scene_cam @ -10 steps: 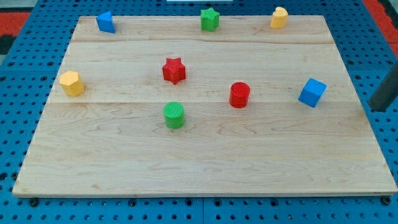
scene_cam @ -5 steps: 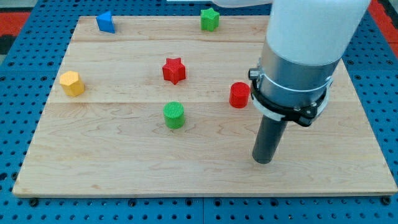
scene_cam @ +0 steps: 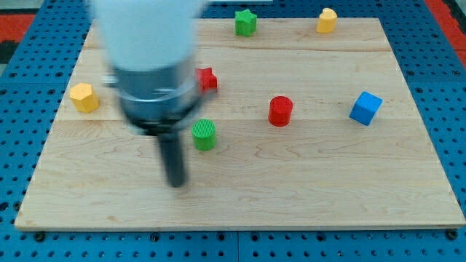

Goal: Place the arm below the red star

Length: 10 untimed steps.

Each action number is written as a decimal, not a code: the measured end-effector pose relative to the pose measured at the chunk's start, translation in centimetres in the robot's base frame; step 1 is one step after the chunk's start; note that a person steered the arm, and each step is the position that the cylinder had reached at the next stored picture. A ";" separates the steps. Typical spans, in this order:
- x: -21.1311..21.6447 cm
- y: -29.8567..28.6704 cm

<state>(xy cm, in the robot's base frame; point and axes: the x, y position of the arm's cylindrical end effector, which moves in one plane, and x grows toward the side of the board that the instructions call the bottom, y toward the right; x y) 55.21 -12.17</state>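
The red star [scene_cam: 208, 78] sits left of the board's middle, half hidden behind my arm. My tip [scene_cam: 175, 183] rests on the board toward the view's bottom, below and a little left of the red star. It is just below-left of the green cylinder [scene_cam: 204, 135], apart from it. The arm is motion-blurred.
A red cylinder [scene_cam: 280, 110] stands right of the middle, a blue cube [scene_cam: 365, 108] at the right. A yellow block [scene_cam: 84, 97] is at the left edge, a green star [scene_cam: 246, 22] and a yellow block [scene_cam: 327, 20] along the top. The wooden board [scene_cam: 328, 189] lies on blue pegboard.
My arm has swept from the view's right edge across the board to the left, past the red cylinder. It now stands below-left of the green cylinder. No block has moved.
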 end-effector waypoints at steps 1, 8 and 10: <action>-3.6 -6.0; -15.8 7.2; -15.8 12.5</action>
